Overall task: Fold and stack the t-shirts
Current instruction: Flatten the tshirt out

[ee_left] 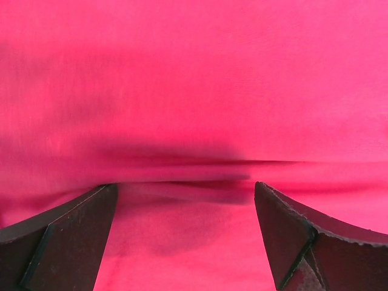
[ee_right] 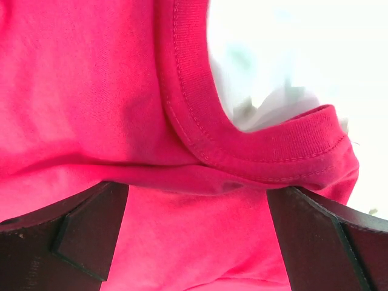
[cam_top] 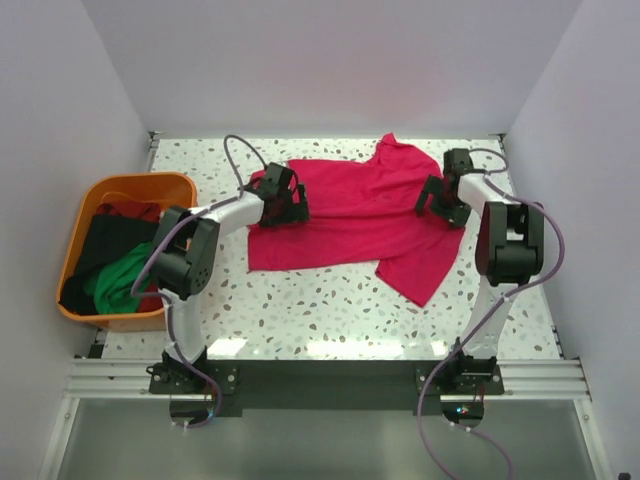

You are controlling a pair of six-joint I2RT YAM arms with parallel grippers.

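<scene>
The crimson-pink t-shirt (cam_top: 350, 215) lies spread and rumpled across the far middle of the speckled bench (cam_top: 320, 310), with one corner trailing toward the near right. The left end effector (cam_top: 285, 205) sits low over the shirt's left edge, fingers wide apart, with a soft fold of cloth ahead of them. The right end effector (cam_top: 440, 205) is at the shirt's right side, also spread wide, with the ribbed collar (ee_right: 200, 133) just ahead of it. At the bench's left, an orange tub (cam_top: 135, 183) holds a green shirt (cam_top: 120, 280), a black shirt (cam_top: 105, 245) and a dark red shirt (cam_top: 130, 210), bundled together.
</scene>
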